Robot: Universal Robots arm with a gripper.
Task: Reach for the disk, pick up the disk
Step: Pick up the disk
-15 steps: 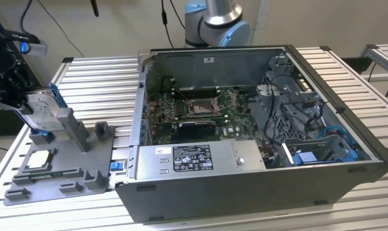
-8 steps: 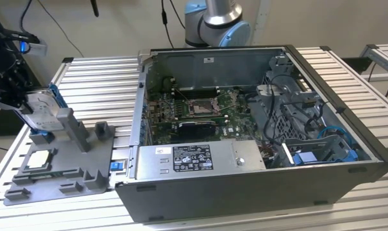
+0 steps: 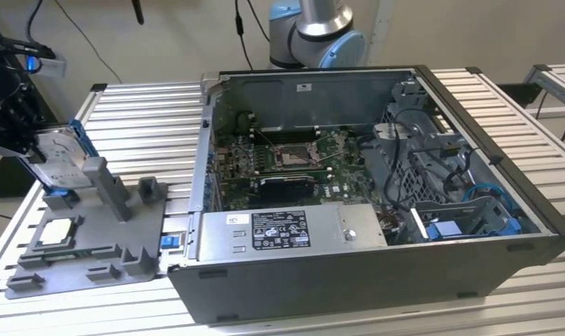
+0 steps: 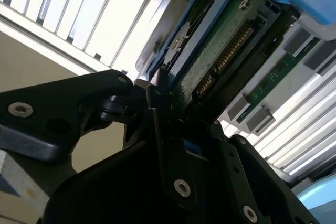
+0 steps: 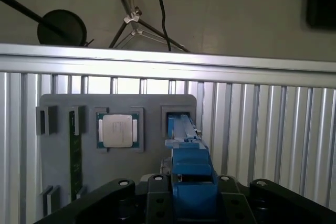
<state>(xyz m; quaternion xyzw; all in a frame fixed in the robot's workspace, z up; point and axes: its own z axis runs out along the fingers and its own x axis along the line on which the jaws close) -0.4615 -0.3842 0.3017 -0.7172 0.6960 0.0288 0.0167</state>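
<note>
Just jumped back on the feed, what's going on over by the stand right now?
The arm's tool is at the exterior view's left, closed on the disk, which stands upright on edge over the grey stand. Whether the disk's lower edge is clear of its slot cannot be told. The chip sits in its pocket on the stand, and the open computer case lies beside it.

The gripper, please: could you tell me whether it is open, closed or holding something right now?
Gripper: closed on the disk, clamping its blue-framed edge; the disk's other end sits at a slot of the grey stand.
</note>
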